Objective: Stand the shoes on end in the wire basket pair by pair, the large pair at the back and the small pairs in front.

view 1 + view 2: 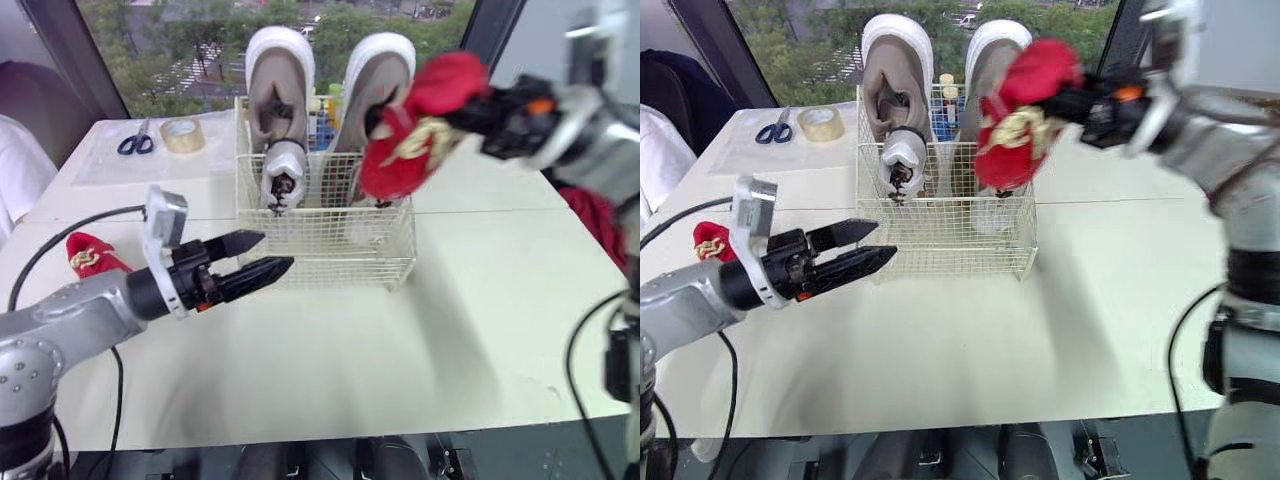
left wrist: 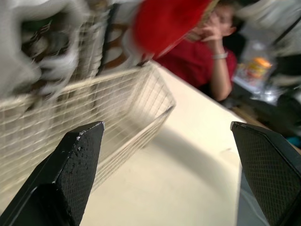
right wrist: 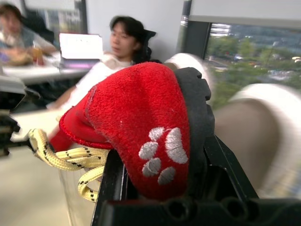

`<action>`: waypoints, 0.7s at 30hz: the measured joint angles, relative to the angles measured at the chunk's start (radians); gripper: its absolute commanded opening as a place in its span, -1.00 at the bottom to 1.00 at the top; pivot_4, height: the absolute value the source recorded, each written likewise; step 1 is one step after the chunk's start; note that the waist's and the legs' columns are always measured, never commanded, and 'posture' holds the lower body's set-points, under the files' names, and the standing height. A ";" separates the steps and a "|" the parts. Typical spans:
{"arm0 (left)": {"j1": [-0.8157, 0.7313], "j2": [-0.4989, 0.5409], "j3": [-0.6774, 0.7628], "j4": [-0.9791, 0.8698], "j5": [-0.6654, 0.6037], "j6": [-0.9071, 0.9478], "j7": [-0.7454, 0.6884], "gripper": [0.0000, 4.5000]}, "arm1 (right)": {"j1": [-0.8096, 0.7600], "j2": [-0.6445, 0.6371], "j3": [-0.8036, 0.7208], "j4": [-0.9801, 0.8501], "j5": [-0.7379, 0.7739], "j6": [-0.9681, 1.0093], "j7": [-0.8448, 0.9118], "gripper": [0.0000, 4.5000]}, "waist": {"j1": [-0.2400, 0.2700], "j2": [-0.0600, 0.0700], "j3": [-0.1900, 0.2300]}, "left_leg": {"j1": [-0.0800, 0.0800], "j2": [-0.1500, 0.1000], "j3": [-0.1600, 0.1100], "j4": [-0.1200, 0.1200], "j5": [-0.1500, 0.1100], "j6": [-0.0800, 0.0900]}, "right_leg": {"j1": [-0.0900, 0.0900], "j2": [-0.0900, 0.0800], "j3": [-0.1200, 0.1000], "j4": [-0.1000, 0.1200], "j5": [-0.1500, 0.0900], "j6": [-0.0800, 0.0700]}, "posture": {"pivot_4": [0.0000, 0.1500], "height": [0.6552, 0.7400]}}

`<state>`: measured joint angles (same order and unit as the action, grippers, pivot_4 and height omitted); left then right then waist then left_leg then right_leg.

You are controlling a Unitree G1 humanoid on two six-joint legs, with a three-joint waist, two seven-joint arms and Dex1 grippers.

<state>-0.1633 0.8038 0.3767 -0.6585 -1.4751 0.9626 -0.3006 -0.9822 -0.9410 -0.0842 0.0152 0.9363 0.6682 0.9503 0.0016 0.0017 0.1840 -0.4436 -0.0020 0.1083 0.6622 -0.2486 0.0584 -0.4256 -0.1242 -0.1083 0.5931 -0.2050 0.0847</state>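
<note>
Fingers-wise: clamping a small red shoe (image 1: 400,165) in the right gripper (image 1: 445,100) above the wire basket (image 1: 330,255), left gripper (image 1: 275,252) spread, empty. Got the large pair (image 1: 280,80) upright at back; small red pair left, another red shoe (image 1: 90,255) on table (image 1: 400,350).

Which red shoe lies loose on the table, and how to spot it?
From the wire basket, look along the table to the robot's left. The small red shoe lies there by a black cable, unlike its twin held aloft in the right gripper.
</note>
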 measured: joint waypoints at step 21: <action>0.191 0.089 0.031 -0.044 -0.009 -0.058 -0.059 0.97 | 0.063 0.129 0.090 -0.011 -0.353 -0.271 0.310 -0.61 | -0.019 -0.002 -0.003 | 0.005 0.005 -0.001 -0.011 0.009 -0.018 | 0.000 0.005 -0.002 0.003 0.000 0.000 | 1.00 1.00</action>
<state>0.0275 0.8932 0.4079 -0.7027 -1.4837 0.9049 -0.3594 -0.9187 -0.8121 0.0055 0.0038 0.5838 0.3971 1.2603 -0.0172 0.0000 0.1811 -0.4383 0.0033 0.1074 0.6514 -0.2392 0.0400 -0.4257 -0.1197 -0.1105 0.5958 -0.2050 0.0842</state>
